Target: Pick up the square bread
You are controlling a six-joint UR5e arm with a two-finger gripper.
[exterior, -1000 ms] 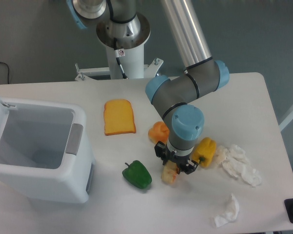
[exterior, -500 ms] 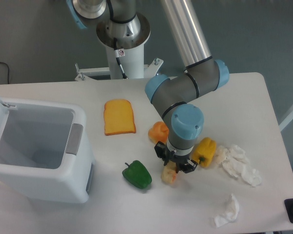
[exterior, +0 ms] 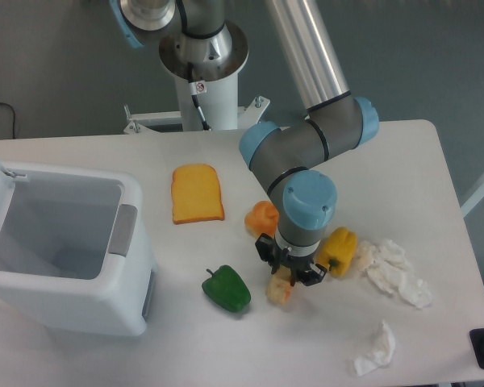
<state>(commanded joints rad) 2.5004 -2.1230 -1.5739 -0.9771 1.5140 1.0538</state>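
The square bread point(exterior: 279, 291) is a small pale chunk with orange crust edges, lying on the white table point(exterior: 226, 339) between the green pepper and the yellow pepper. My gripper point(exterior: 288, 272) is lowered right over its upper end, pointing straight down. Black finger parts show on either side of the bread's top. The blue wrist does not hide the fingertips, but I cannot tell whether they press on the bread. Only the lower half of the bread shows.
A yellow pepper point(exterior: 340, 250) sits just right of the gripper, a round orange bun point(exterior: 260, 218) just behind it, a green pepper point(exterior: 226, 289) to the left. A flat toast slice point(exterior: 197, 193) lies further back. A white bin point(exterior: 60, 242) stands left. Crumpled tissues point(exterior: 395, 270) lie right.
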